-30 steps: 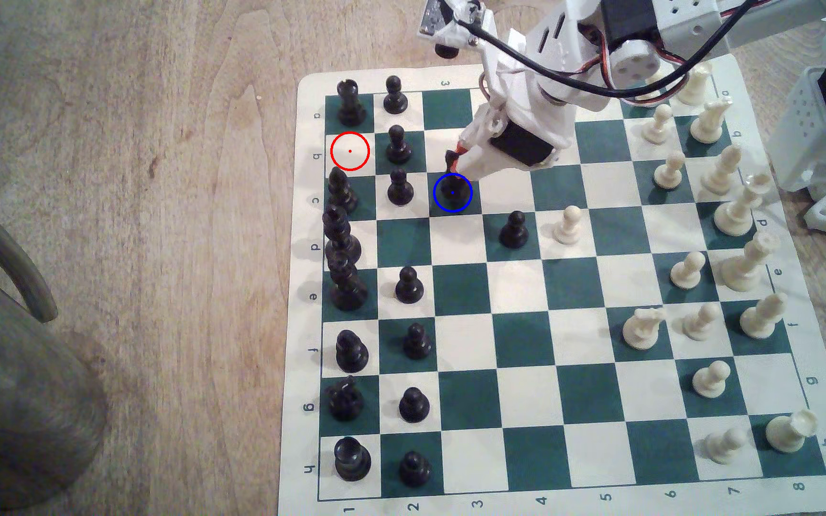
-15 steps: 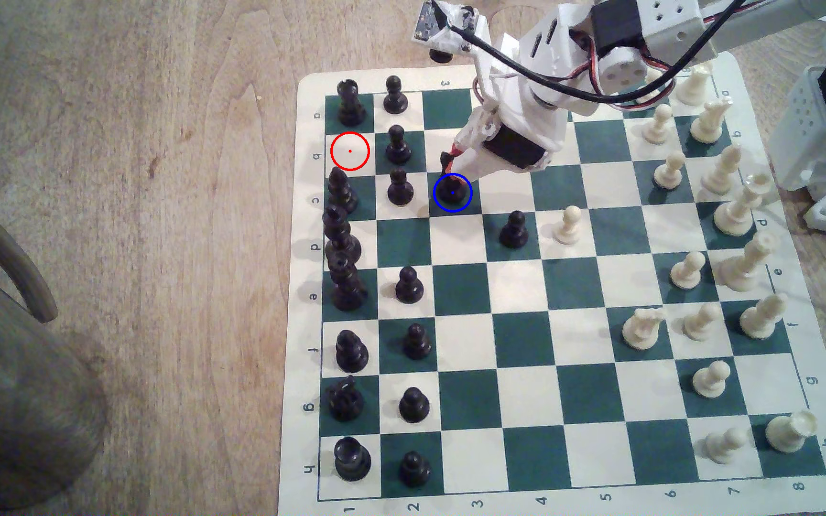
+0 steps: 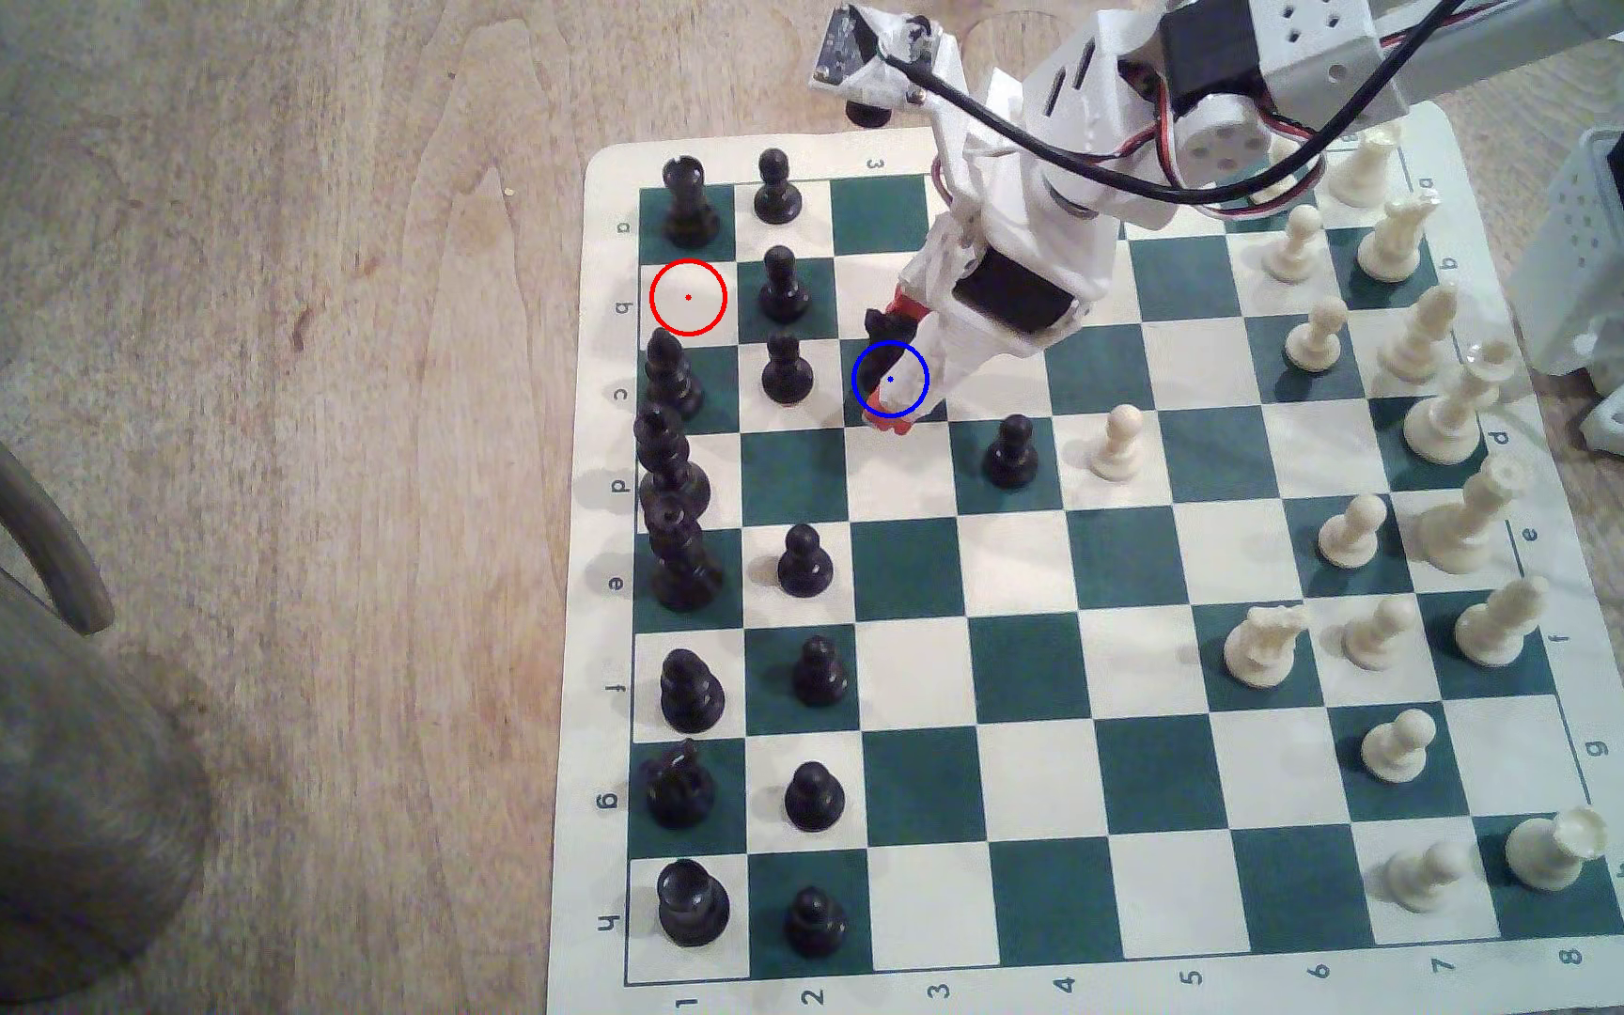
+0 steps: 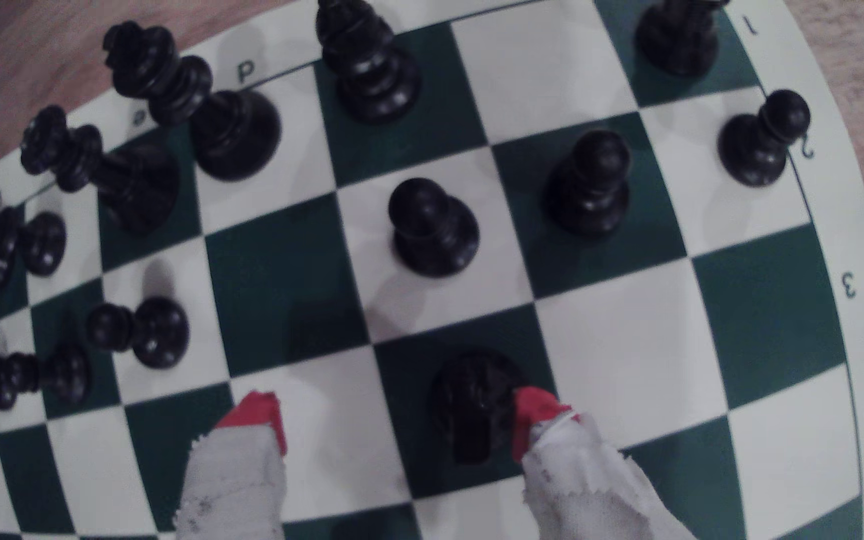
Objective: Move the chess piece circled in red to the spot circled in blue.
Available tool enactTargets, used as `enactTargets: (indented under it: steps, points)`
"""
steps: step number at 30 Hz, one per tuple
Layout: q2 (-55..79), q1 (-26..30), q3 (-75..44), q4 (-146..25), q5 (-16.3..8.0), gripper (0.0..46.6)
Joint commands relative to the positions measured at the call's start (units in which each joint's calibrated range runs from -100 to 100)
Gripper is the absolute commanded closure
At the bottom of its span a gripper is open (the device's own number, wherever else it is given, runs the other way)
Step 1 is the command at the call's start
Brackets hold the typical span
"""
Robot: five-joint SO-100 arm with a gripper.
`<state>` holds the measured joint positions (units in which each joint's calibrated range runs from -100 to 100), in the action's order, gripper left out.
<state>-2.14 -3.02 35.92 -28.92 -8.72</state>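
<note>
The chess piece (image 4: 474,400), a black knight, stands upright on the spot (image 4: 409,358), a dark green square. We see the end effector (image 4: 399,420) open, one red fingertip (image 4: 534,410) touching it. A black pawn (image 4: 430,228) stands near.

Open squares toward the exterior view's right; black pawn (image 3: 787,371) close beside the knight (image 4: 476,400).

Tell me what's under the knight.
The knight stands on a dark green square inside the blue ring. The open gripper straddles it. The square's centre is covered.
</note>
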Motion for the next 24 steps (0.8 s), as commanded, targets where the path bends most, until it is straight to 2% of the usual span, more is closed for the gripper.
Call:
enactTargets:
  steps: [1, 6, 15, 20, 24]
  points:
    - [-6.69, -0.30, -2.20, -2.20, -0.15, 20.8]
    - [-13.91, -0.61, -1.02, -6.29, -0.15, 19.0]
    - [-39.20, 3.22, 13.31, -16.61, 0.20, 19.2]
    - [-53.38, 3.61, 28.54, -15.06, 0.68, 22.1]
    - [-61.87, 2.12, 37.78, -8.83, 2.15, 27.7]
